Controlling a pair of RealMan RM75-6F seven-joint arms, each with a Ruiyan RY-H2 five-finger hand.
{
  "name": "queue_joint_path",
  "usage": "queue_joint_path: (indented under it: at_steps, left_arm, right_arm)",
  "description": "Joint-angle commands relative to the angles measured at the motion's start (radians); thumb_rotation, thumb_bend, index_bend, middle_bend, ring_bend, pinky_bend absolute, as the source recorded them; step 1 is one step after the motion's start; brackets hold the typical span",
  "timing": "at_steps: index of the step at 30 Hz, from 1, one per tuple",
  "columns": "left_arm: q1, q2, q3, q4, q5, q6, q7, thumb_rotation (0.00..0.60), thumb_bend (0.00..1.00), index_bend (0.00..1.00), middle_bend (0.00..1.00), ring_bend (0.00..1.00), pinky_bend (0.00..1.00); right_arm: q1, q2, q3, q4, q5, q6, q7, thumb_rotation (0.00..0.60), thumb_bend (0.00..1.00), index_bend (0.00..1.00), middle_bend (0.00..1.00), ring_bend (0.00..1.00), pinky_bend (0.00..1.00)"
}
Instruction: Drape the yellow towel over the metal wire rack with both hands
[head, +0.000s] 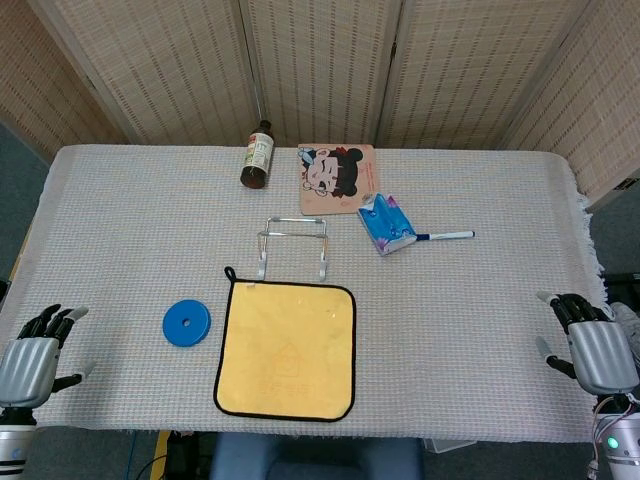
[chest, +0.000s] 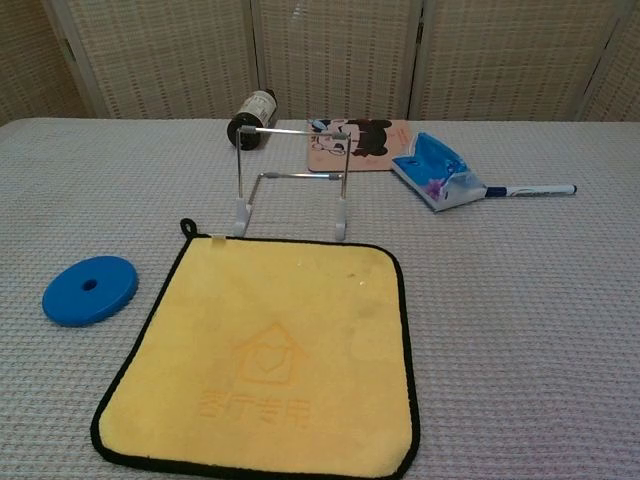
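Observation:
The yellow towel (head: 288, 347) (chest: 265, 355), edged in black with a small loop at its far left corner, lies flat on the table near the front edge. Just behind it stands the metal wire rack (head: 294, 245) (chest: 293, 180), upright and bare. My left hand (head: 30, 365) hovers at the table's front left corner, holding nothing, fingers apart. At the front right edge hovers my right hand (head: 592, 345), also empty with fingers spread. Both hands are far from the towel and show only in the head view.
A blue disc (head: 187, 323) (chest: 90, 290) lies left of the towel. Behind the rack are a brown bottle (head: 258, 156) (chest: 250, 119) on its side and a cartoon mat (head: 336, 178) (chest: 358, 144). A blue tissue pack (head: 387, 224) (chest: 437, 171) and pen (head: 446, 236) (chest: 531, 189) lie to the right.

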Motion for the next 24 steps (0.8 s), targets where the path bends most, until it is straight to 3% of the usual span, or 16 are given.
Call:
queue_joint_path:
  at_steps: [1, 16, 24]
  left_arm:
    - [0.001, 0.0, 0.001, 0.0, 0.003, 0.003, -0.001, 0.6, 0.22, 0.23, 0.26, 0.15, 0.26]
    - [0.004, 0.011, 0.015, 0.003, 0.051, 0.026, -0.022, 0.6, 0.22, 0.26, 0.26, 0.15, 0.26]
    - [-0.029, 0.033, 0.054, 0.002, 0.152, -0.003, -0.051, 0.6, 0.22, 0.31, 0.28, 0.2, 0.28]
  right_arm:
    - [0.0, 0.0, 0.0, 0.001, -0.002, 0.001, 0.002, 0.6, 0.32, 0.19, 0.29, 0.24, 0.37]
    - [-0.002, 0.009, -0.017, -0.002, -0.061, 0.026, 0.042, 0.6, 0.32, 0.19, 0.29, 0.24, 0.37]
    - [0.025, 0.013, -0.049, -0.012, -0.139, -0.001, 0.058, 0.6, 0.32, 0.19, 0.31, 0.24, 0.37]
